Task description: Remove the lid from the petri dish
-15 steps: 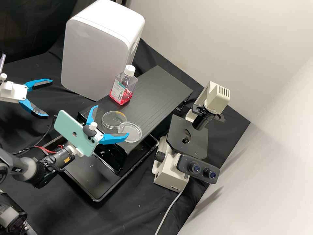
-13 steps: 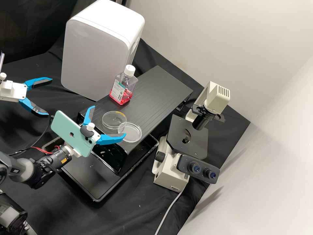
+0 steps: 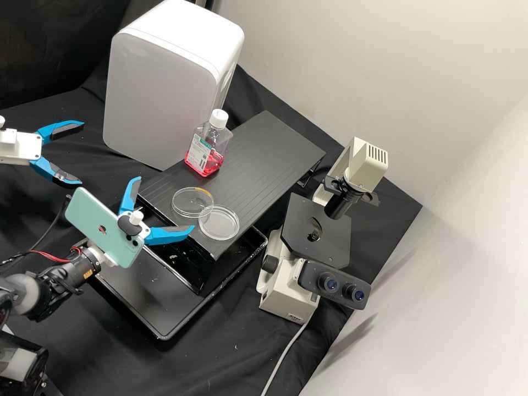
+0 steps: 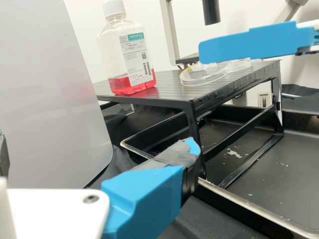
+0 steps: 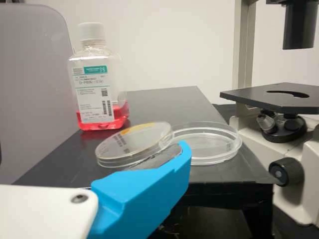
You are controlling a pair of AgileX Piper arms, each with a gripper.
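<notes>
Blue right gripper (image 3: 163, 203) spread, drawn back from petri dish (image 3: 192, 202) | left gripper (image 3: 81, 151) spread

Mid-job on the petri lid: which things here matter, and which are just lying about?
Job: yellow-marked dish half, plain dish half beside it, both on the black rack; open right gripper near them.
Lying about: red-liquid bottle, white box, microscope, tray under the rack, open left gripper off to the side.

A half-red bottle (image 4: 127, 55) and petri dish (image 4: 212, 72) sit apart on the black rack (image 4: 169, 89) above a tray (image 4: 269, 184)
</notes>
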